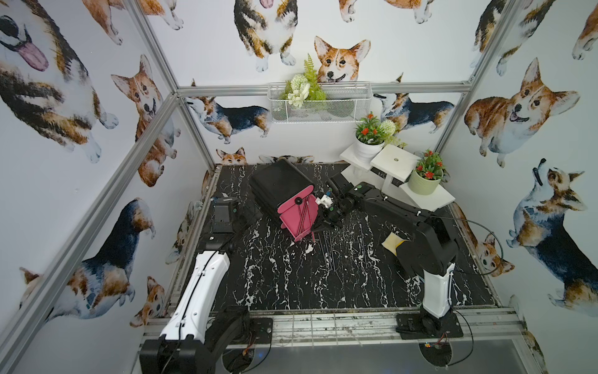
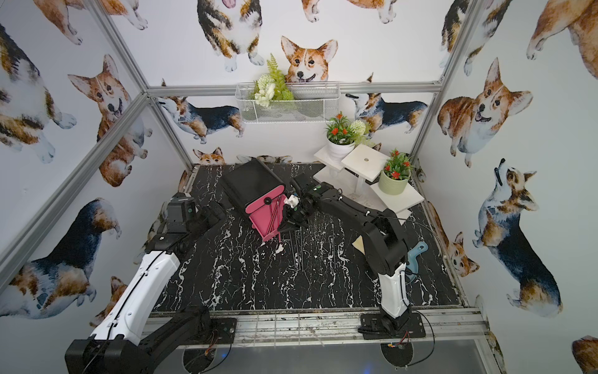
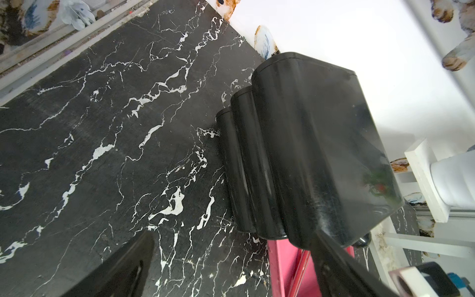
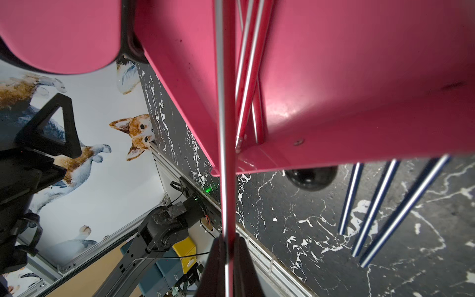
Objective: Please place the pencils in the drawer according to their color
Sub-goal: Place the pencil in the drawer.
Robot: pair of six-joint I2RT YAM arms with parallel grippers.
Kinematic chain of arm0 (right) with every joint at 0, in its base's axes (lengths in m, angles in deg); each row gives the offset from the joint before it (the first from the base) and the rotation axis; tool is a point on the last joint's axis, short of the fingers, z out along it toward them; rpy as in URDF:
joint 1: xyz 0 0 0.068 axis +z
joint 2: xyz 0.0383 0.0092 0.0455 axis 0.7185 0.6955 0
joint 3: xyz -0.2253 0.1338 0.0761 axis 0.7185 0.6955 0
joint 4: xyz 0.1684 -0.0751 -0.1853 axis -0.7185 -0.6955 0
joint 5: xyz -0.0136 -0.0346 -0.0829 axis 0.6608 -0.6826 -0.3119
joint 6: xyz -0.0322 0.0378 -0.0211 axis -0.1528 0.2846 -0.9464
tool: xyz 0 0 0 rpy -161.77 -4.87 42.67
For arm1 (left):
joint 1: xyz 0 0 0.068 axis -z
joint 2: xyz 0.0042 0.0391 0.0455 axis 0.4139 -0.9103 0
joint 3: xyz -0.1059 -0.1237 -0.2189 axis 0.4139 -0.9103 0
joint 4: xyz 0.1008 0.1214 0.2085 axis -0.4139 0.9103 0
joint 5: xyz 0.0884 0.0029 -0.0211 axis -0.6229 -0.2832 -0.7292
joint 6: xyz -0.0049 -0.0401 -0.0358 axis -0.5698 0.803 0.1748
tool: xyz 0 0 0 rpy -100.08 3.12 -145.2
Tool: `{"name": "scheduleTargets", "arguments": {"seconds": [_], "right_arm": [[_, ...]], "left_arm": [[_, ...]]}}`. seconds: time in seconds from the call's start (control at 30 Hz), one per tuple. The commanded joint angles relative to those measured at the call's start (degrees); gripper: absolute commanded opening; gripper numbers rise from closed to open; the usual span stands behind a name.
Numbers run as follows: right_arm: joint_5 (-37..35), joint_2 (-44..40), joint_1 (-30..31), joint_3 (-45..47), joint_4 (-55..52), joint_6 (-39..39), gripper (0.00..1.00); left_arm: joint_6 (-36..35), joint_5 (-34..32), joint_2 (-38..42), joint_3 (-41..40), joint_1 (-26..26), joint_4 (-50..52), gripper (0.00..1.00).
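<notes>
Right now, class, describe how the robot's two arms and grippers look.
The left arm and right arm each have a white moulded shell on the lower link and black joints and links beyond. Black cables run along both. The left gripper and right gripper have black fingers.

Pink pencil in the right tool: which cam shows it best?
Right wrist view: the pink pencil runs large through the frame, clamped in the shut right tool and reaching over the open drawer. In both top views it is only a thin sliver by the drawer. The left wrist view shows the black cabinet and part of the open drawer with pink pencils in it.
</notes>
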Motion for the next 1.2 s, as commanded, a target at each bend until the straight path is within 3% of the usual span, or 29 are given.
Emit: {"name": "scheduleTargets", "arguments": {"seconds": [0.0,0.7,1.03,1.17], "right_arm": [[-0.1,1.8,-0.5,-2.3,-1.2,1.0,0.00],[-3.3,12.1,-0.9,-14.9,-1.6,2.7,0.00],[-3.8,11.3,-0.4,-14.1,0.7,2.6,0.30],[-3.3,10.8,0.1,-13.9,1.7,2.9,0.32]], "left_arm": [[-0.8,-0.6,0.0,0.1,-0.1,-1.5,1.00],[-1.0,-0.8,0.6,-0.4,-0.1,-1.7,1.00],[-0.9,-0.7,0.9,-0.6,-0.1,-1.8,1.00],[-0.9,-0.7,1.0,-0.5,-0.1,-1.9,1.00]]}}
